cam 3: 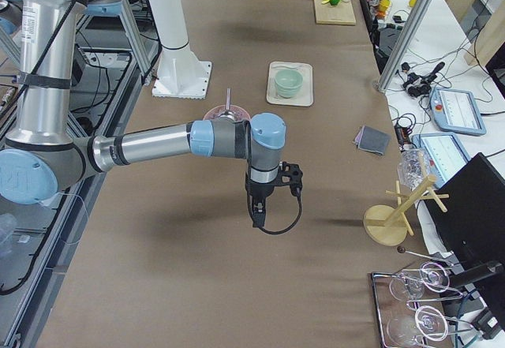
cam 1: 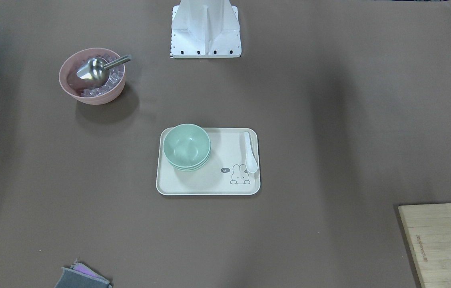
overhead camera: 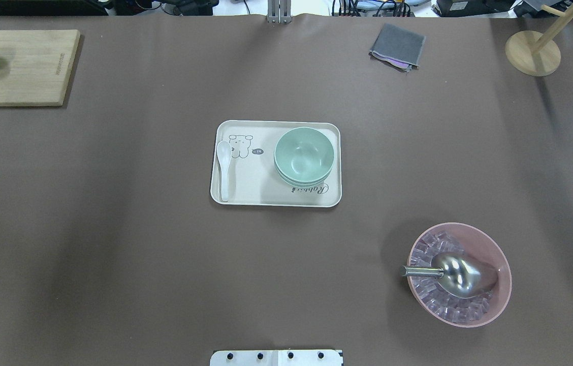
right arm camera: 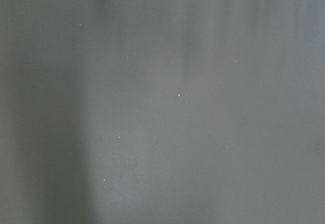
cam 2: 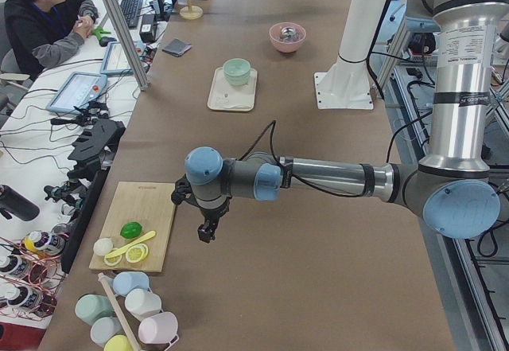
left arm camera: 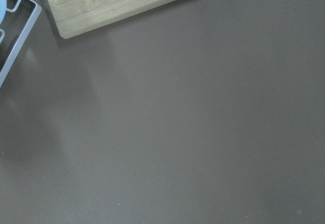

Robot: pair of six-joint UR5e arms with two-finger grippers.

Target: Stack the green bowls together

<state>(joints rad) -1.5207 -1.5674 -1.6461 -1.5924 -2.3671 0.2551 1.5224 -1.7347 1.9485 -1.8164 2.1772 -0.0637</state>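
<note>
Both empty: left hand (cam 2: 207,235), right hand (cam 3: 257,219)

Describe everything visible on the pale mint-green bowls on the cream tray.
The pale mint-green matte round bowls sit nested in one upright stack, mouths up, the top one empty; layered rims beneath it suggest three. The stack rests on the cream rectangular tray, at the end away from the white spoon, touching nothing else.

Green bowls (cam 3: 288,82) on cream tray (cam 3: 307,87)
</note>
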